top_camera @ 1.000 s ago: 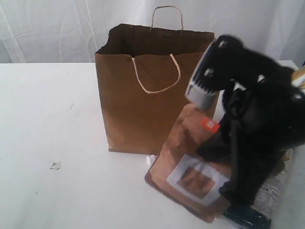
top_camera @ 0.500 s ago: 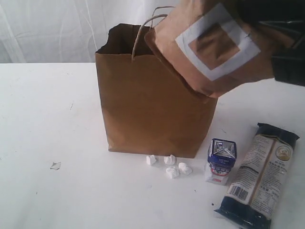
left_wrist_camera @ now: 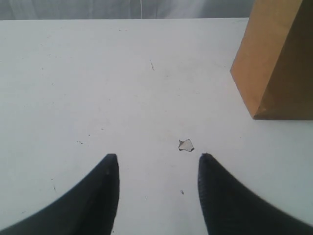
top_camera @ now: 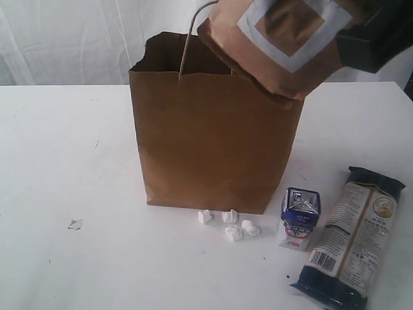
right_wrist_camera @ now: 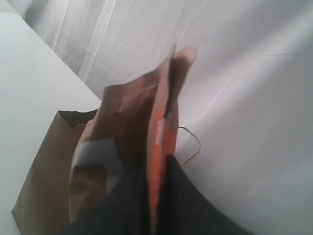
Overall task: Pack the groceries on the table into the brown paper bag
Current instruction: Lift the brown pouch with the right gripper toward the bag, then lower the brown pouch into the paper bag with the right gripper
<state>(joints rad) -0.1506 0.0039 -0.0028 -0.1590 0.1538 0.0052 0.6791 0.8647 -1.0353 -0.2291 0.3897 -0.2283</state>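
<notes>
Front right of your table: noodle packet lies flat, dark end nearest the camera, long axis running away from it. Carton stands upright just left of the packet; I can't tell if they touch. A handful of white scraps is bunched left of the carton, right at the foot of the bag. One lone chip lies well off to the left on bare table

Your left gripper: jaws apart, nothing between them, low over the table. The chip sits just ahead of the gap, and the bag's bottom corner is further out beyond it

Bag: upright mid-table, mouth open, front handle standing up

Pouch: not on the table. It's up in the air over the bag's top right corner, tilted, white-framed window facing the exterior camera. Its lowest corner overlaps the bag's rim in that view, so I can't tell whether it touches the rim or has entered the mouth

Your right gripper: clamped on the pouch, jaws pinching its edge at the orange label. In the exterior view you only get a dark mass at top right

White curtain behind everything
</notes>
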